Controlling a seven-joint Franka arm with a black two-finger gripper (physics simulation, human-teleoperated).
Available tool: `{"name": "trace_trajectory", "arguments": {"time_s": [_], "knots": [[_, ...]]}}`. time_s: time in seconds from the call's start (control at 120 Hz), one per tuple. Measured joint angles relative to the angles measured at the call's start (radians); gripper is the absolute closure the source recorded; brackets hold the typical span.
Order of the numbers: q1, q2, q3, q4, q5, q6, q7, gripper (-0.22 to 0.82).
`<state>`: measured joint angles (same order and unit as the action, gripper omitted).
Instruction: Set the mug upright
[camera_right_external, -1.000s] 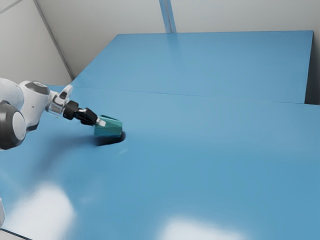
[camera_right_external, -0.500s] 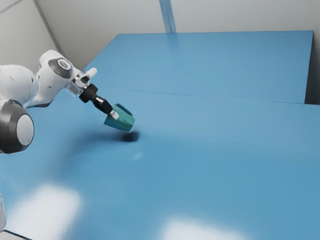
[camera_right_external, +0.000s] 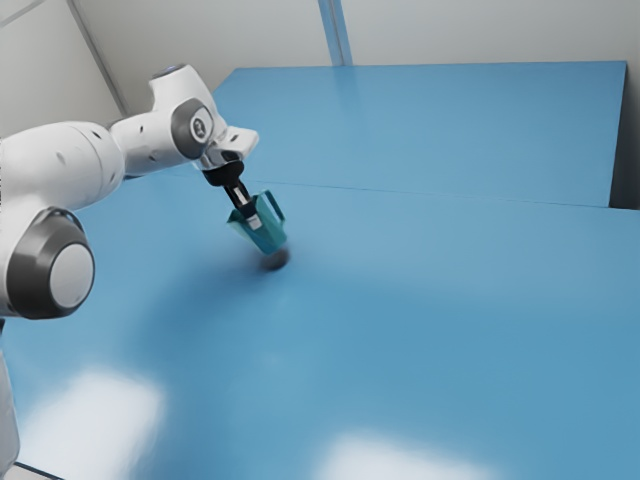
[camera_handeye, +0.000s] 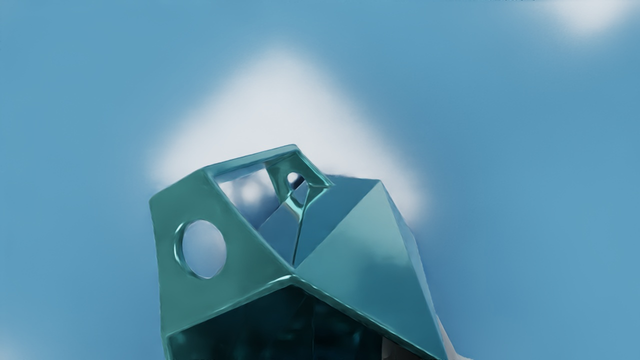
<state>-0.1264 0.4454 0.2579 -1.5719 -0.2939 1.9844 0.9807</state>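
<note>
Bench (camera_right_external: 400, 320): wide, blue and shiny, with white spots of light (camera_right_external: 95, 425).
Back wall (camera_right_external: 220, 35): plain and pale grey.
Mug (camera_right_external: 266, 235): blue-green, low over the bench, with a dark shadow (camera_right_external: 275, 261) just under the base (camera_right_external: 276, 247). Touching the bench or just above it, cannot tell.
Tilt: leaning, not upright. Mouth (camera_right_external: 238, 219) up and toward the exterior view's left, base down and toward the exterior view's right.
Handle (camera_right_external: 277, 206): on the side facing up, free of the tool.
Tool (camera_right_external: 252, 219): pinching the mug by one side, near the mouth.
Weight: likely light, easy to carry.
Feel: hard and stiff by the look of it, not likely to bend in a squeeze.
Outside: smooth and shiny, so maybe slippery. Flat sides, good for an even pinch.
Breaking: perhaps easy to chip with a hard bump on a corner.
Good hold: side near the mouth, with the base left free to land flat. Handle thin, likely a more wobbly hold.
Care: turn base down and set down softly. Could twist in the pinch after a corner bump.
</note>
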Motion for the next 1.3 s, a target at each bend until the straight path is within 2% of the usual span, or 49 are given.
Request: {"name": "trace_trajectory", "arguments": {"time_s": [0.167, 0.408, 0.967, 1.158, 1.3], "knots": [[-0.025, -0.002, -0.031, -0.002, 0.168, 0.059, -0.023, 0.77], [-0.026, 0.009, -0.056, -0.001, 0.315, 0.072, -0.048, 0.77], [-0.004, 0.071, -0.068, -0.008, 0.264, 0.092, -0.083, 0.79], [-0.01, 0.072, -0.066, -0.009, 0.259, 0.094, -0.087, 0.38], [-0.006, 0.049, -0.06, -0.01, 0.238, 0.095, -0.092, 0.2]]}}
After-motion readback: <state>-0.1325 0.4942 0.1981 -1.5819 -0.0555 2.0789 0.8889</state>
